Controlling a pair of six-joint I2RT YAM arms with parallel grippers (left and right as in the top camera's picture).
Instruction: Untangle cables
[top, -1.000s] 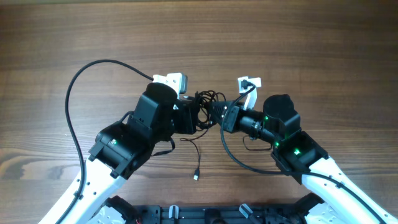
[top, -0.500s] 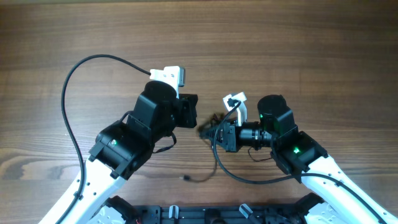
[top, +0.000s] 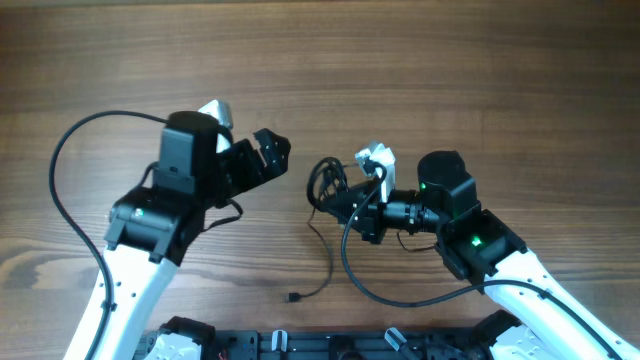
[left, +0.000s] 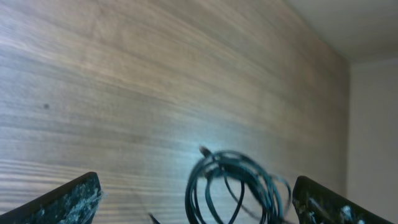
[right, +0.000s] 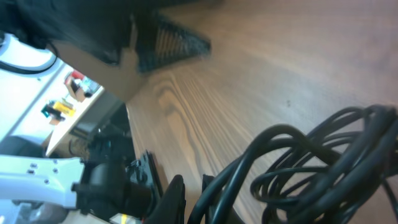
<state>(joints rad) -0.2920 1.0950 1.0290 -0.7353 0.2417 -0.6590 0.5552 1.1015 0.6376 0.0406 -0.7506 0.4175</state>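
Left pincer (top: 272, 150) withdrew; cables (top: 325, 178) clamped in right pincer (top: 338, 202).

The left arm (top: 150, 215) and right arm (top: 480, 245) are chunky black housings on white lower links, the right one with a small green light (top: 477, 241) well behind its end effector. A white camera block (top: 376, 156) sits just behind the black left end effector (top: 272, 152) and the black right end effector (top: 335, 200). A thick black wire (top: 72, 150) loops out behind each.
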